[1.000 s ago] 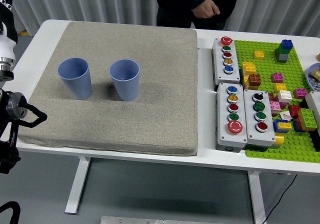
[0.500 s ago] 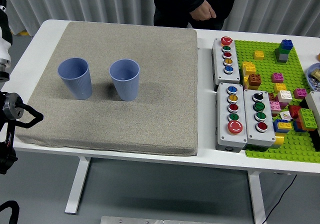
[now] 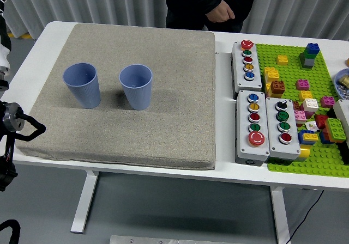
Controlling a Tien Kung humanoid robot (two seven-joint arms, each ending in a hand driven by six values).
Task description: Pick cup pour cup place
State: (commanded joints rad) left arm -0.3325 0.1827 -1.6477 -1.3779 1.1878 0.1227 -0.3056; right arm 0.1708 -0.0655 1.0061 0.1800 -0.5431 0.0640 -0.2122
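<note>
Two blue plastic cups stand upright and apart on a grey fabric mat [image 3: 163,129]: one cup [image 3: 82,84] at the left, the other cup [image 3: 136,86] a little to its right. Both openings face up, and I cannot see anything inside them. My left arm [image 3: 12,125] shows only at the picture's left edge, beside the mat's near left corner and well short of the left cup. It touches neither cup. My right arm is out of sight.
A person in dark clothes stands at the far side, one hand [image 3: 221,10] held at the waist. Right of the mat lie three grey button boxes [image 3: 253,125] and a green baseplate [image 3: 319,162] with several coloured bricks.
My left arm has drawn back a little toward the left edge. The person has shifted slightly left. The cups have not moved.
</note>
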